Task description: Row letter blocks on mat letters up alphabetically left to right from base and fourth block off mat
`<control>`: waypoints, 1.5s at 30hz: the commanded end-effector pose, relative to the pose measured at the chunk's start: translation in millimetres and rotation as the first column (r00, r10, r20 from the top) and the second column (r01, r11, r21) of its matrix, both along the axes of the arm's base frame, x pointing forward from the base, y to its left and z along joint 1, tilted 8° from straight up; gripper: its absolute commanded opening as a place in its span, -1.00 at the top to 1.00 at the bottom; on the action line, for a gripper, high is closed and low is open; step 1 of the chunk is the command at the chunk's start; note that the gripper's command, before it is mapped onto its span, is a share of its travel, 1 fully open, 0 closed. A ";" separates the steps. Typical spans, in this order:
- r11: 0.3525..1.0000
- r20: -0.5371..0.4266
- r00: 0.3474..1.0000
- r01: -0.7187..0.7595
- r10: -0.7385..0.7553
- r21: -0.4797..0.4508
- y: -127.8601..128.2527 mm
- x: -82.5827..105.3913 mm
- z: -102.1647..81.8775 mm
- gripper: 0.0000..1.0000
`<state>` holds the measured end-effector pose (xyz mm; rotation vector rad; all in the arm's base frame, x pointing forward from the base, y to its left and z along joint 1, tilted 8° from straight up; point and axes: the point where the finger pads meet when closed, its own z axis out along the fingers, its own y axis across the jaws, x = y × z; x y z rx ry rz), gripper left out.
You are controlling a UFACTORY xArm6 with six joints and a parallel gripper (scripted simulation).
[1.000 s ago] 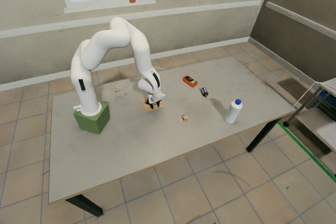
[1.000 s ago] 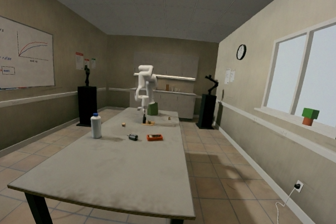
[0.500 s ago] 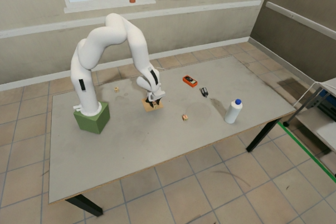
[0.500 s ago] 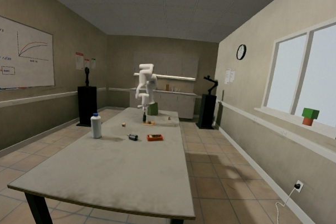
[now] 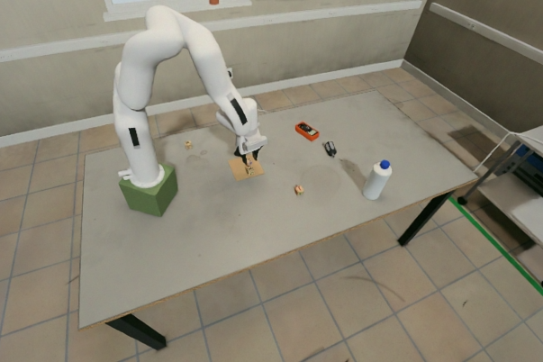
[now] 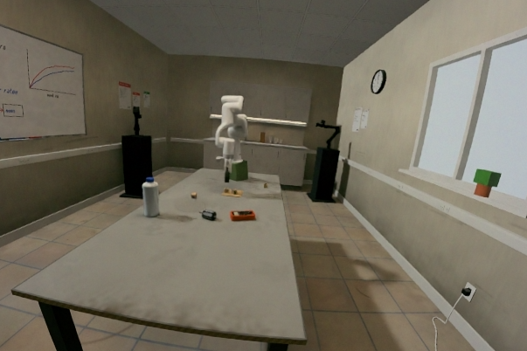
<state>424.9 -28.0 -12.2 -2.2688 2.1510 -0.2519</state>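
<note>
A small tan mat [image 5: 244, 168] lies in the middle of the table, also seen in the exterior view [image 6: 232, 193]. Two lettered blocks sit on it close together, one farther [image 5: 248, 161] and one nearer [image 5: 250, 170]; their letters are too small to read. A third block [image 5: 299, 189] lies on the table right of the mat. A fourth block [image 5: 188, 144] lies off the mat near the arm's base. My gripper [image 5: 248, 155] is open and empty, just above the farther block on the mat; the exterior view [image 6: 226, 175] shows it raised clear of the blocks.
An orange device [image 5: 307, 131] and a small black object [image 5: 330, 149] lie beyond the mat to the right. A white bottle with a blue cap [image 5: 376, 180] stands near the right front edge. The arm's green base [image 5: 149, 191] is at the left.
</note>
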 end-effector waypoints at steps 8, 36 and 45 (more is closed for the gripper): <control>1.000 -0.006 1.000 -0.001 0.001 0.009 0.2 -0.2 11.1 -1.00; 0.987 0.008 0.987 0.161 -0.161 0.029 3.7 1.0 10.8 -1.00; 0.932 0.021 0.933 0.357 -0.359 0.057 8.0 2.5 10.3 -1.00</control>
